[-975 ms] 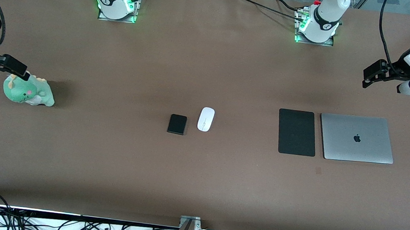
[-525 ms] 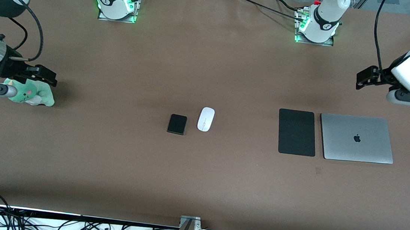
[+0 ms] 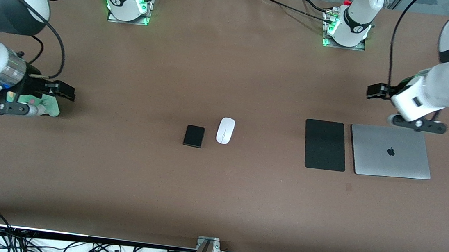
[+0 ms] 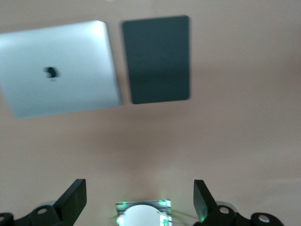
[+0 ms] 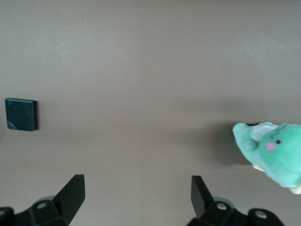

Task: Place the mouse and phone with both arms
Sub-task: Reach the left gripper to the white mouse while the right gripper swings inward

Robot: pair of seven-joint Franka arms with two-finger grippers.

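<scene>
Black fingers of the left gripper (image 3: 376, 91) and right gripper (image 3: 65, 91) stand apart, empty, well away from the mouse (image 3: 225, 130) and phone (image 3: 194, 136), which lie side by side mid-table, long axes running toward the front camera.

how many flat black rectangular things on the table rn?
2. The phone lies mid-table beside the mouse, toward the right arm's end. The larger black pad lies beside the laptop, toward the left arm's end. None looks hidden.
</scene>
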